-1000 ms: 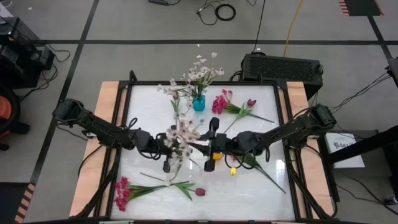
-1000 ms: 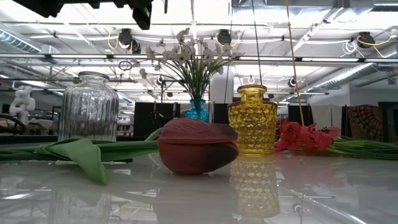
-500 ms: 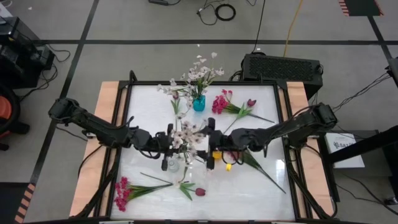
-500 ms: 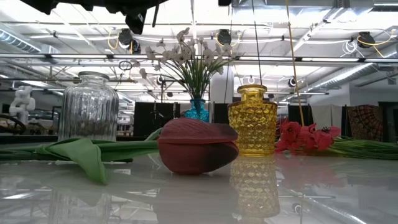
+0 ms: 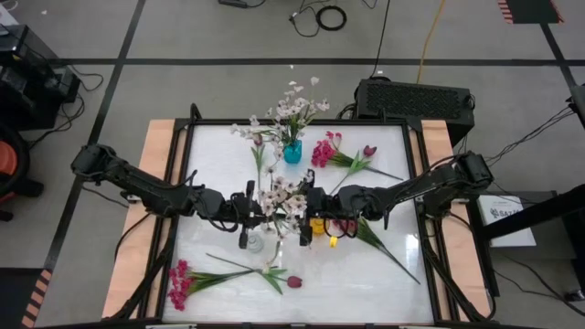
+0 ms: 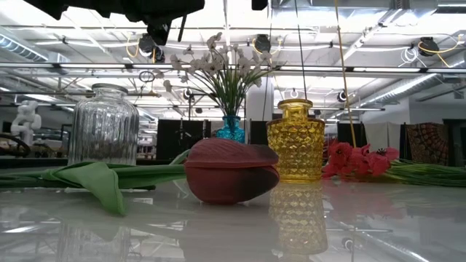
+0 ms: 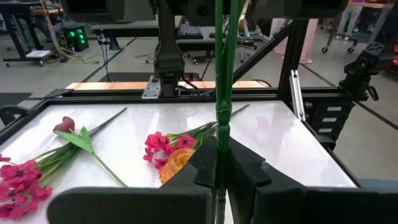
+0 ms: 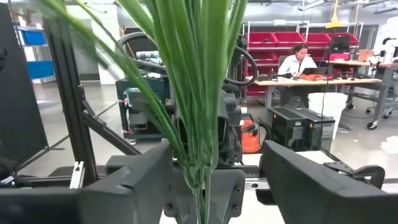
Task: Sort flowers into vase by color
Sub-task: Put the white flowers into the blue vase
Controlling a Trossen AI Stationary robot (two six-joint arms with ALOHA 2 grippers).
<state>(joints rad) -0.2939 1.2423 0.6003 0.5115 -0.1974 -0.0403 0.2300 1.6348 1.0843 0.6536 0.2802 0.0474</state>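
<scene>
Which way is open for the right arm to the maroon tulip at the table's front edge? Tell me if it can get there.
Probably yes. The right end effector is open beside the white-pink spray held by the left end effector. The maroon tulip lies in front of it, with only bare table between.

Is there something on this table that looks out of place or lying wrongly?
Yes. Several flowers lie flat on the white tabletop, not in vases: a dark maroon tulip and a magenta cluster at the near edge, and another magenta bunch beside the small blue vase. The ribbed clear glass vase and the yellow glass vase look empty.
</scene>
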